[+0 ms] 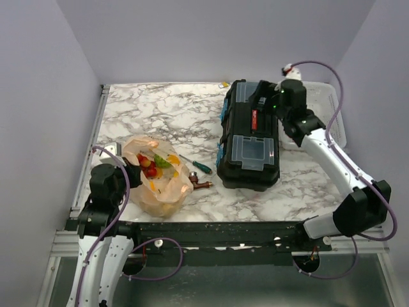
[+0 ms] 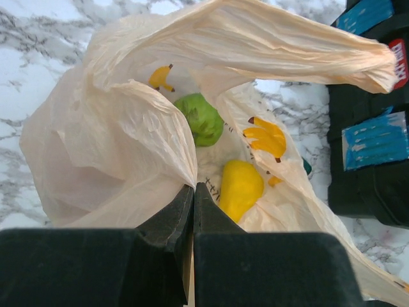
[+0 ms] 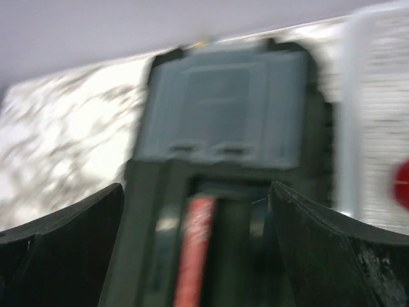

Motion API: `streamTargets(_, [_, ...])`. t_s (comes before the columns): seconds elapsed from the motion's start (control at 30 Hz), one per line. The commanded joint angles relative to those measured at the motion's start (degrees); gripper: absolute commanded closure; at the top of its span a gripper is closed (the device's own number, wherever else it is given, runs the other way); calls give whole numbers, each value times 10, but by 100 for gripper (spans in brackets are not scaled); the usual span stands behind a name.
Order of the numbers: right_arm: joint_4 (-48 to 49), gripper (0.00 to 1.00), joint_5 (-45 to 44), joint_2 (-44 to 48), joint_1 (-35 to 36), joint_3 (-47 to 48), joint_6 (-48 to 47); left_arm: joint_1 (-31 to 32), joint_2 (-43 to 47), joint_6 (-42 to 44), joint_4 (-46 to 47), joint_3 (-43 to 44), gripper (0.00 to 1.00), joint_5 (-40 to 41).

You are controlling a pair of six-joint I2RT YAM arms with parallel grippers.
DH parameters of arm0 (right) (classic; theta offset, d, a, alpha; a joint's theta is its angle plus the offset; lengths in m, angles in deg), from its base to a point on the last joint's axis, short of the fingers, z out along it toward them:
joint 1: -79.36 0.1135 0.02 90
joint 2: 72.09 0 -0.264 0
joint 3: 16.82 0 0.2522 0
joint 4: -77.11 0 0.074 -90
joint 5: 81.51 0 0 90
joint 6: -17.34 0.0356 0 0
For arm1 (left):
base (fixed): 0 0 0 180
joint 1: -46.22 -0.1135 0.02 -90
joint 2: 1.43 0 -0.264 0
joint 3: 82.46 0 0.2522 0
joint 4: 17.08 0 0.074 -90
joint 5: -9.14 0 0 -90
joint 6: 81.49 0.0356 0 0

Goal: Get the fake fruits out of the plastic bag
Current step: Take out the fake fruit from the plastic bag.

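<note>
The peach plastic bag (image 1: 156, 173) lies open at the table's front left, and red, yellow and green fake fruits (image 1: 152, 165) show inside it. My left gripper (image 1: 134, 174) is at the bag's near-left rim. In the left wrist view this gripper (image 2: 193, 187) is shut on a fold of the plastic bag (image 2: 128, 128). Beyond it lie a green fruit (image 2: 203, 118), a yellow oval fruit (image 2: 239, 187) and orange-yellow pieces (image 2: 265, 137). My right gripper (image 1: 270, 103) hovers open over the black toolbox, holding nothing. Its view is blurred, and the gripper (image 3: 195, 192) spans the toolbox handle (image 3: 195, 249).
The black toolbox (image 1: 250, 137) stands right of the bag. A green-handled screwdriver (image 1: 195, 164) and a brown tap (image 1: 199, 183) lie between them. A white perforated basket (image 1: 333, 115) sits at the back right, and something red (image 3: 402, 182) shows at its edge.
</note>
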Motion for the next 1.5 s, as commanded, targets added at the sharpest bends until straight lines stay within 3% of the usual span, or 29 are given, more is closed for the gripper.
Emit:
streamTargets(0.0, [82,5,129,60,102,-60,-60,1,-58,-4,-13,9,100,3])
streamTargets(0.1, [128,6,187,80,176,-88,-63,2,-89,-2,-10,9,100,-12])
streamTargets(0.3, [186,9,207,43,309,-89,-63,1,-125,-1,-8,13,100,-41])
streamTargets(0.47, [208,20,158,-24,394,-81,-62,1,-108,-4,-7,13,100,-42])
streamTargets(0.7, [256,46,151,-112,444,-77,-43,8,-84,-7,-4,12,100,-45])
streamTargets(0.83, [261,52,154,-163,464,-56,-31,10,-91,-7,-7,15,100,-50])
streamTargets(1.1, [272,53,130,-245,493,-5,-24,14,-89,-10,-7,16,100,-56])
streamTargets(1.47, [266,54,-53,-353,492,85,-36,56,-95,-14,-17,22,100,-37])
